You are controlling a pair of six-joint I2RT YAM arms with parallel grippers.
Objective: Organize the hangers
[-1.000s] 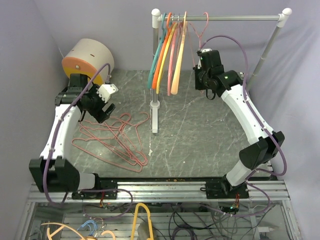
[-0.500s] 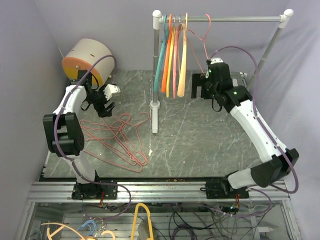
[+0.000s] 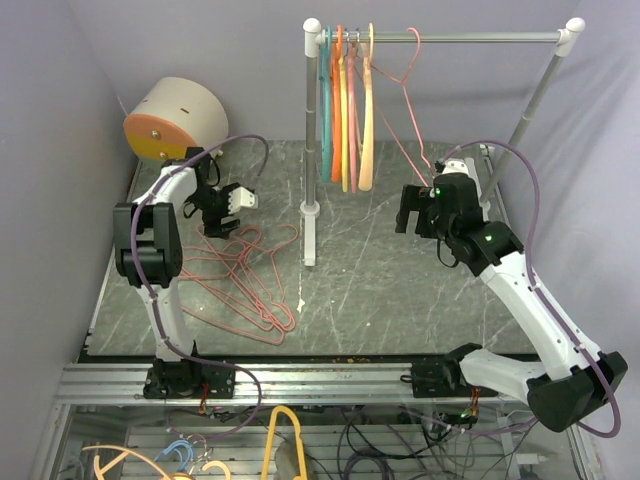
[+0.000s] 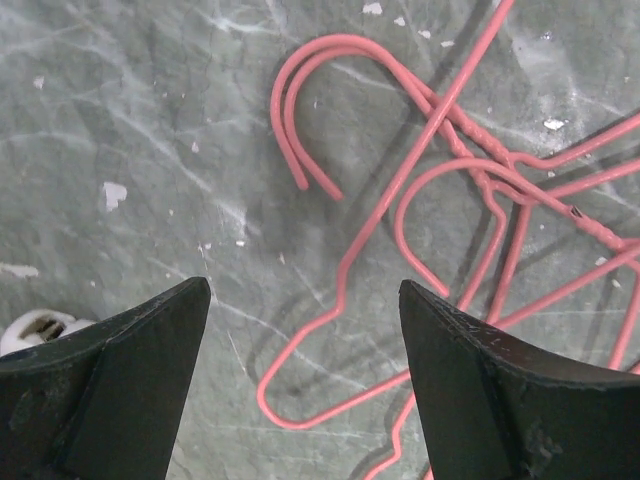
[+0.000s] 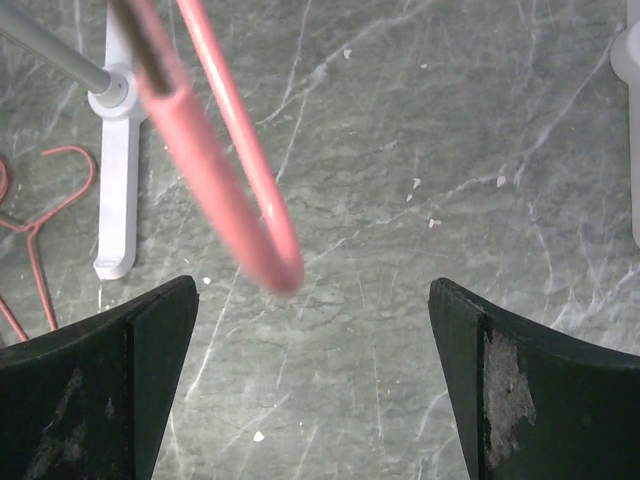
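Thick plastic hangers in teal, orange, pink and peach hang bunched at the left end of the silver rail. One thin pink wire hanger hangs to their right; its lower corner shows blurred in the right wrist view. My right gripper is open and empty, just below and apart from that corner. A pile of pink wire hangers lies on the table at the left. My left gripper hovers open over their hooks, holding nothing.
A beige drum with an orange face lies at the back left. The rail's white-footed upright stands mid-table, and its slanted right post rises at the back right. Purple walls close in on both sides.
My right gripper opened, let go of the wire hanger now on the rail, and drew back downward. My left arm swung right over the pile's hooks, its jaws narrowing slightly.
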